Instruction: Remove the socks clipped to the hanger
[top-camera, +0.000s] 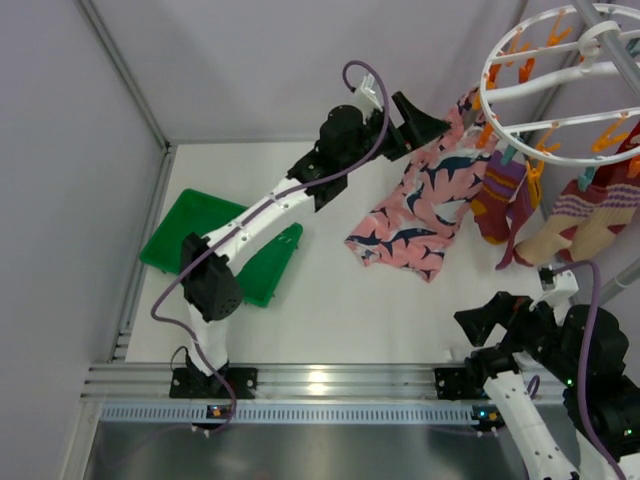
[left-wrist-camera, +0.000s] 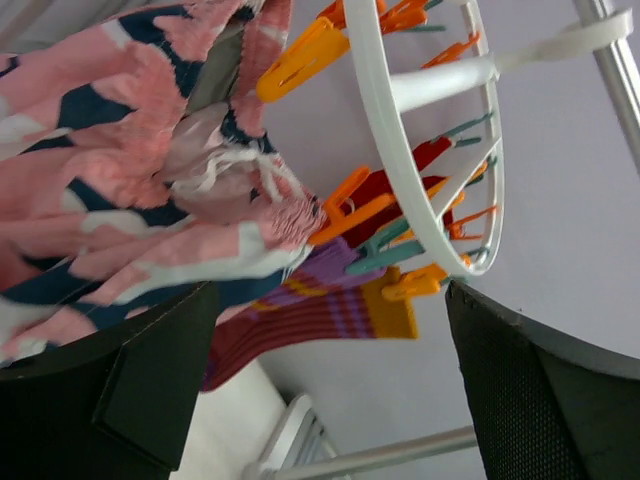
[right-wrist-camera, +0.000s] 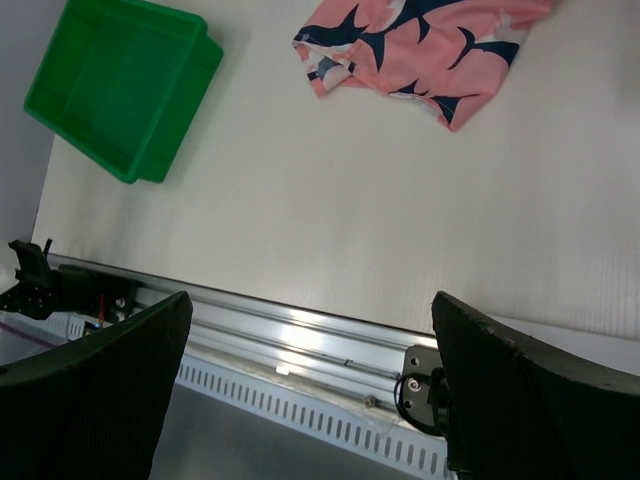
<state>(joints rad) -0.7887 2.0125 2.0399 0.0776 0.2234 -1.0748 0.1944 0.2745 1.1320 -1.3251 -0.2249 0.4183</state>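
Observation:
The white round hanger (top-camera: 560, 95) hangs at the top right, its ring (left-wrist-camera: 385, 130) carrying orange and teal pegs. Clipped to it are a maroon sock with purple and orange patches (top-camera: 503, 195) (left-wrist-camera: 310, 320), a tan sock (top-camera: 585, 220) and a red sock (top-camera: 630, 150) (left-wrist-camera: 400, 185). My left gripper (top-camera: 425, 135) (left-wrist-camera: 328, 300) is raised beside the hanger's left side, open, with nothing between its fingers. The pink printed cloth hangs just below it. Low at the bottom right, my right gripper (top-camera: 490, 318) (right-wrist-camera: 310, 300) is open and empty.
The pink cloth with navy and white print (top-camera: 420, 210) (left-wrist-camera: 120, 170) (right-wrist-camera: 420, 50) hangs from the hanger down onto the table. A green bin (top-camera: 200, 240) (right-wrist-camera: 110, 85) sits at the left. Grey frame poles (top-camera: 600, 30) cross by the hanger. A metal rail (top-camera: 320, 385) runs along the near edge.

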